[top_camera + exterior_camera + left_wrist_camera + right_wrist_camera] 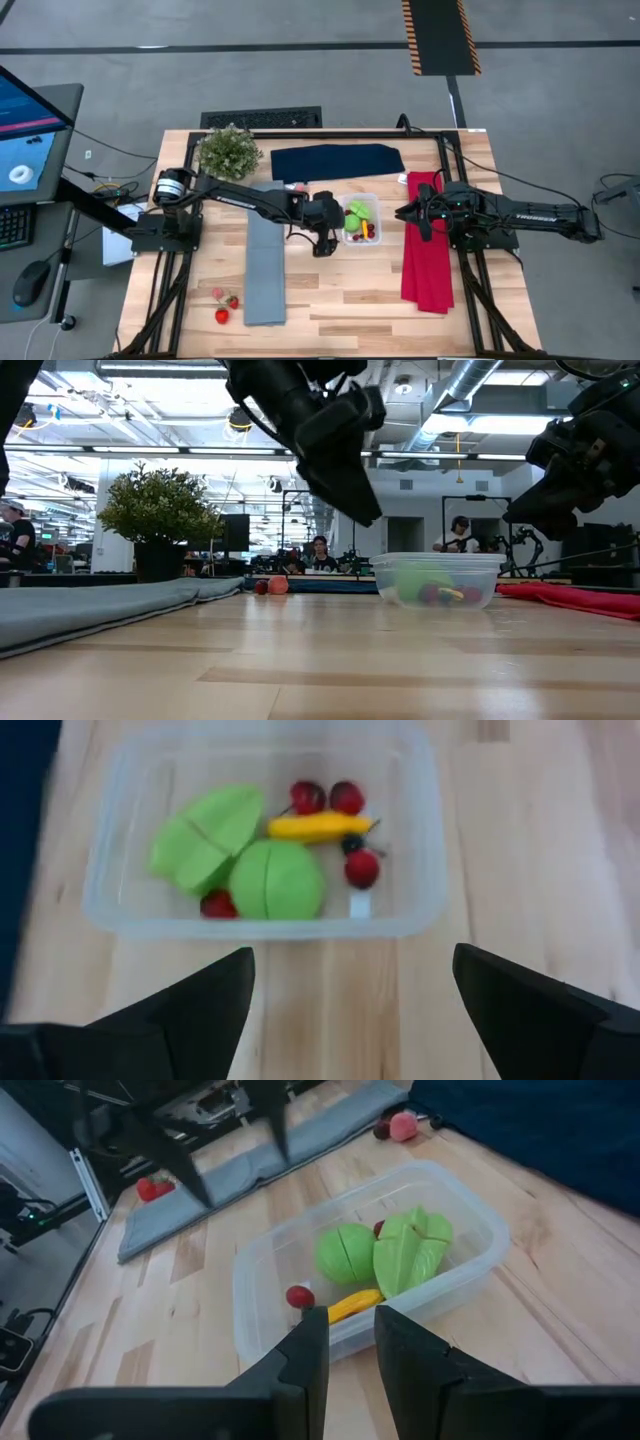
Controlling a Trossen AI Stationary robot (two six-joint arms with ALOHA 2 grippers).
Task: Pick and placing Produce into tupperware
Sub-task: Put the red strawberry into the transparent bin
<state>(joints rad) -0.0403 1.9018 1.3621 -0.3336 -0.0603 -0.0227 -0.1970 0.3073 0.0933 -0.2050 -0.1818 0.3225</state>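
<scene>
The clear tupperware (360, 198) stands on the table's middle, between the two arms. In it lie lime-green pieces (240, 850), dark red cherries (325, 796), a yellow piece (318, 826) and a small red piece (361, 868). My left gripper (325, 243) hovers just left of the tub, open wide and empty (350, 990). My right gripper (405, 213) waits over the red cloth, right of the tub, its fingers a narrow gap apart (351, 1335). Red strawberries (225, 306) lie near the table's near-left part. A pink and a red piece (297, 187) lie by the navy cloth.
A grey cloth (265, 265) runs left of the tub, a navy cloth (337, 160) lies at the far side and a red cloth (428, 255) on the right. A potted plant (228, 152) stands at the far left. Bare wood lies near the table's near edge.
</scene>
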